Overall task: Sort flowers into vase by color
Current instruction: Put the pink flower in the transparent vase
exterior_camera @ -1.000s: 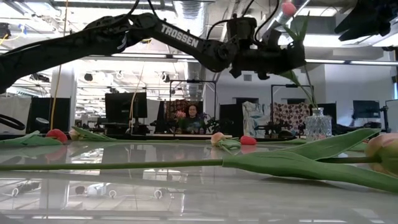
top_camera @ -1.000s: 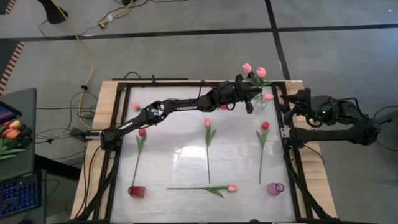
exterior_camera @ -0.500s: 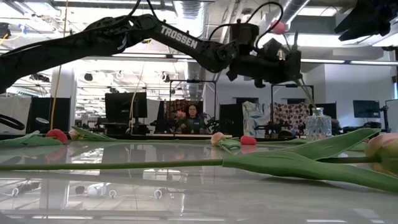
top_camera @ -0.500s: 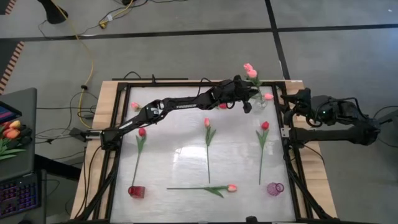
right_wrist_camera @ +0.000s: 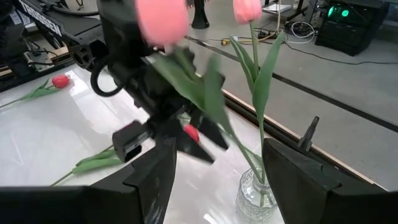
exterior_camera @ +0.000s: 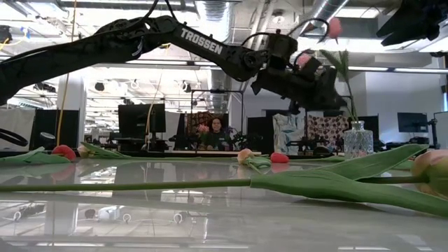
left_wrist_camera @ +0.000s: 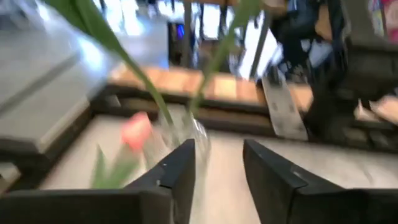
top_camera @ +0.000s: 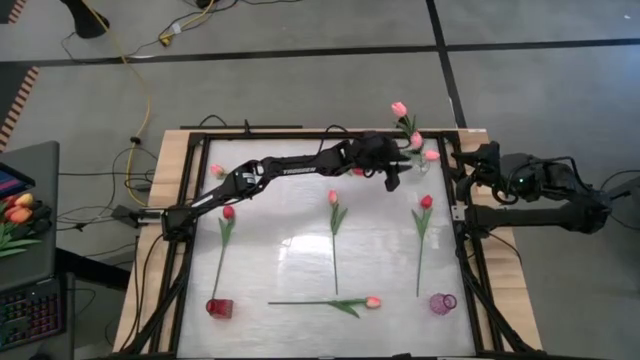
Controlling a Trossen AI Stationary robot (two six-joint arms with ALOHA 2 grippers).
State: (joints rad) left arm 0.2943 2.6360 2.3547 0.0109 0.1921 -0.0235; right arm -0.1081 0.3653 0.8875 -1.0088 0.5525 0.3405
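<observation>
- Your left gripper point(top_camera: 393, 176) sits in the upper centre-right of the high view, just beside the clear glass vase point(top_camera: 421, 164) at the far right corner of the table point(top_camera: 290, 245). Its jaws stand apart with nothing between them; in the left wrist view the two dark fingers point(left_wrist_camera: 180, 169) frame the vase point(left_wrist_camera: 186, 132) with a clear gap.
- The pink tulips in the vase point(top_camera: 400, 109) stand with stems roughly upright, leaning a little; the low view shows them point(exterior_camera: 334, 28) rising from the vase point(exterior_camera: 357, 138) right of the gripper point(exterior_camera: 316, 87). I judge that placement finished.
- What your next move turns on: the loose flowers lie spread over the table in the high view, one pink tulip right beside the vase. The nearest to the left gripper appear to be that pink tulip and the red one right of centre; another pink tulip lies at frame centre point(top_camera: 333, 198), and its stem runs straight down the picture.
- That red tulip point(top_camera: 425, 203) lies right of centre, stem also running down the frame; it is near the right arm as well.
- Your right gripper point(top_camera: 470, 165) waits at the right edge of the table beside the vase, fingers wide apart and holding nothing.
- Another red tulip point(top_camera: 228, 213) lies at left; one pink tulip point(top_camera: 372, 301) lies crosswise along the bottom, head to the right.
</observation>
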